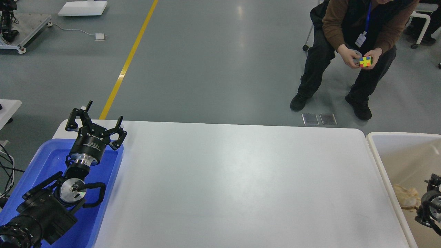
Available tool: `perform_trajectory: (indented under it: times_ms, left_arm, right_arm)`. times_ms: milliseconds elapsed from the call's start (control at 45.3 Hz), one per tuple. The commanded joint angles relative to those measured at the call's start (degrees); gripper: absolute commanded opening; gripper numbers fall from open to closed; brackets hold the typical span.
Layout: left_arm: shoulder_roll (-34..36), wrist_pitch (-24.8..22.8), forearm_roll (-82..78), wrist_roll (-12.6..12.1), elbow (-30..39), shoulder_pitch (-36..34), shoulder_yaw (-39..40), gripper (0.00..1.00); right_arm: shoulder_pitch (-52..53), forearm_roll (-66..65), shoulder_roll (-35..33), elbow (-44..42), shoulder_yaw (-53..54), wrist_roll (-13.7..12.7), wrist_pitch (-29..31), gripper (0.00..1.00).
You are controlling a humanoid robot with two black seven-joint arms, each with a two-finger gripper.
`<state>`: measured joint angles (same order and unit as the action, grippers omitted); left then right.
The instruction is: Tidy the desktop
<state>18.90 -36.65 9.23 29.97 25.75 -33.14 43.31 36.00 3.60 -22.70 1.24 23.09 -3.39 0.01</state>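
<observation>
My left end effector [96, 124] hangs released over the blue tray [44, 162]; right end effector [432, 203] state indeterminate; tabletop [234, 186] bare, tidying apparently complete

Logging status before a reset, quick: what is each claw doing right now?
Left claw: open, holding nothing, above the blue tray.
Right claw: mostly out of frame, cannot tell.

At the right edge of the frame, the right gripper [430, 206] is being cut off, its fingers indistinguishable. The off-white bin [386, 162] is running out of frame. The seated person's [348, 38] head is being cropped at the top.
</observation>
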Motion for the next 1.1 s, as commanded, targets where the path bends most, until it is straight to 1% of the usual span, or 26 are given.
perform_trajectory:
  times_ms: [0, 221, 309, 508, 618, 839, 883, 1082]
  left_arm:
    - [0.00, 0.00, 0.00, 0.00, 0.00, 0.00, 0.02, 1.00]
    - [0.00, 0.00, 0.00, 0.00, 0.00, 0.00, 0.02, 1.00]
    - [0.00, 0.00, 0.00, 0.00, 0.00, 0.00, 0.02, 1.00]
    - [0.00, 0.00, 0.00, 0.00, 0.00, 0.00, 0.02, 1.00]
    - [0.00, 0.00, 0.00, 0.00, 0.00, 0.00, -0.07, 1.00]
    - [0.00, 0.00, 0.00, 0.00, 0.00, 0.00, 0.02, 1.00]
    - [0.00, 0.00, 0.00, 0.00, 0.00, 0.00, 0.02, 1.00]
    - [0.00, 0.00, 0.00, 0.00, 0.00, 0.00, 0.02, 1.00]
  right_arm:
    - [1.44, 0.00, -0.41, -0.01, -0.15, 0.31, 0.16, 1.00]
    - [4.25, 0.00, -1.29, -0.01, 0.12, 0.66, 0.60, 1.00]
    - [6.45, 0.00, -1.73, -0.27, 0.12, 1.63, 0.43, 1.00]
    - [10.93, 0.18, -2.70, 0.25, 0.29, 1.63, 1.22, 1.00]
    - [12.60, 0.26, -4.71, 2.54, 2.39, 1.72, 5.51, 1.00]
    - [12.96, 0.62, -8.58, 10.97, 14.08, 1.63, 18.88, 1.00]
    - [12.96, 0.62, -8.85, 12.55, 14.88, 1.63, 20.20, 1.00]
    - [12.87, 0.53, -8.85, 19.85, 15.15, 1.72, 20.82, 1.00]
